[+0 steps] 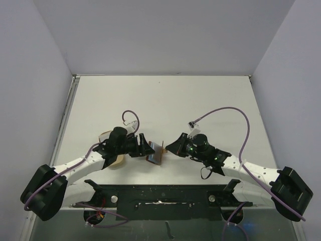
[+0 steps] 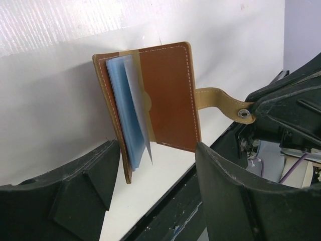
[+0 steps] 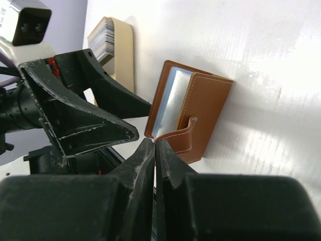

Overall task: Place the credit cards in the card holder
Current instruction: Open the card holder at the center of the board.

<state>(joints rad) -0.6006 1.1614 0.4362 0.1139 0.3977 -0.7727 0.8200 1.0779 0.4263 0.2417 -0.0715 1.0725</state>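
While the right gripper [image 3: 155, 150] is pinched shut on the tan strap [image 2: 215, 95] of the card holder [image 2: 168, 95], the left gripper [image 2: 155, 188] is closing, its two dark fingers [image 2: 85, 191] half open on either side of the holder's lower edge without touching it. The card holder sits between the two grippers, near the table's [image 1: 160, 100] near edge and about midway across it. It is partly open: the brown cover's stitched edge faces the right gripper, and the pale blue sleeves [image 2: 125, 110] fan out from the spine toward the left one. Whether its lower edge rests on the table cannot be told. The strap runs out from the cover's side edge to the right fingertips, where the snap button [image 2: 244, 114] shows. The credit cards [image 3: 103, 37] are not in the holder — they sit stacked edge-on in the tan dish [image 3: 125, 55], just behind the left gripper and largely under that arm in the top view. Beyond the grippers the white table lies open toward the far wall [image 1: 160, 35] and toward both side edges; on the near side, the dark base rail [image 1: 160, 198] runs close under the holder.
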